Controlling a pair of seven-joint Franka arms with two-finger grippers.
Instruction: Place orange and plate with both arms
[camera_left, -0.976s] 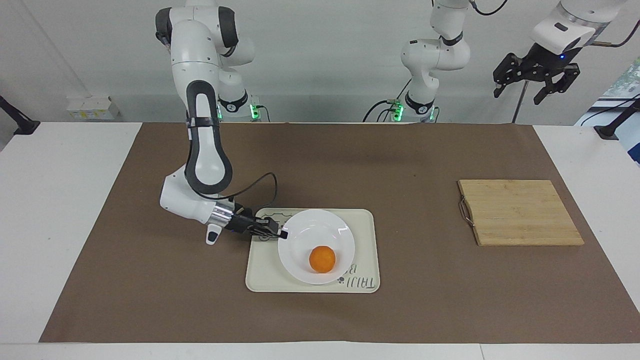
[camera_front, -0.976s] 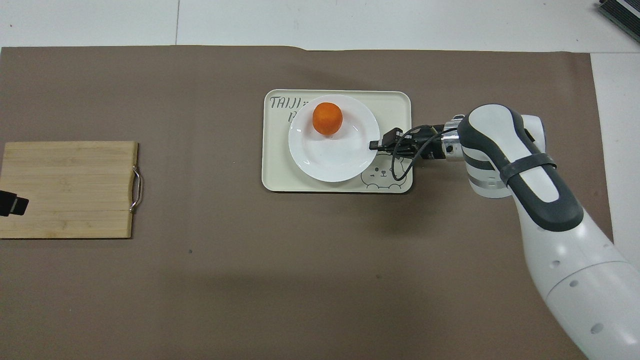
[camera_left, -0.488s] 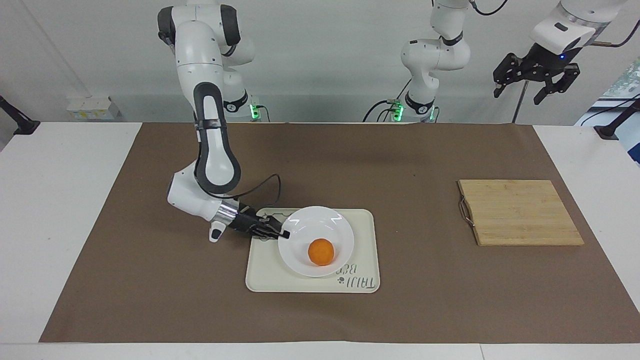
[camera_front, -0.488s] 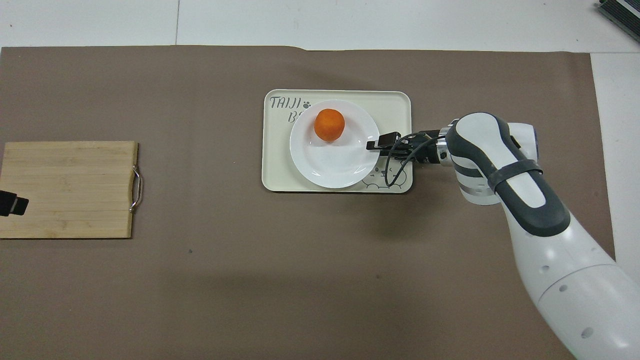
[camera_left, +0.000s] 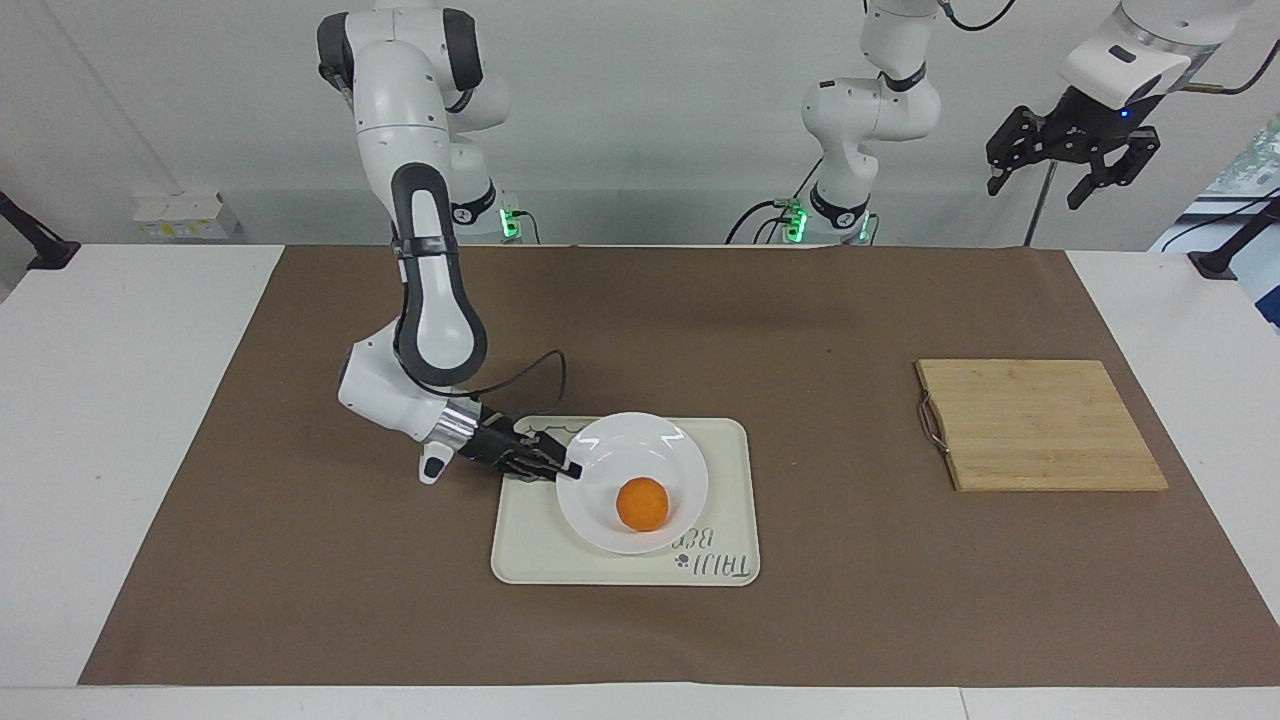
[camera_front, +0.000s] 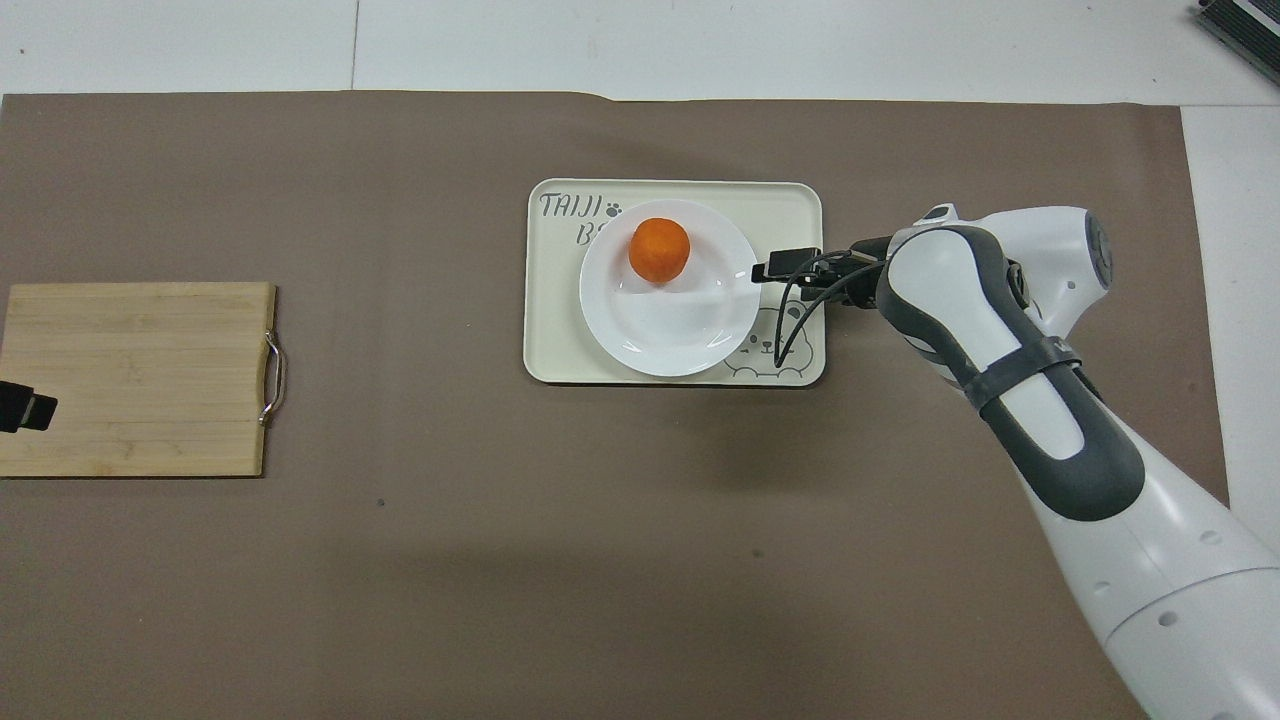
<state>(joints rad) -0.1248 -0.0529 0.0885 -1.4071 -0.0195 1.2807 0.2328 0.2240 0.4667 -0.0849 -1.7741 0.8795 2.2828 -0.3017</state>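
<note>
- The glossy round white plate (camera_left: 632, 483) sits on the cream tray (camera_left: 530, 560), flat, its rim toward the right arm down.
- The orange (camera_left: 642, 503) lies in it, off-centre.
- The right hand (camera_left: 568, 468) pinches that rim.
- The left hand (camera_left: 1072, 158) waits high, fingers spread, over the bamboo board (camera_left: 1036, 424); bare brown counter (camera_left: 830, 330) lies between.

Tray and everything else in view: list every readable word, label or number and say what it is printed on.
"TAIJI" with a paw mark: on the cream tray, at the corner farthest from the robots toward the left arm's end.
"B...": a second line under it, the rest hidden by the plate.
White box by the wall: any print is too small to read.
Nothing else bears text.
</note>
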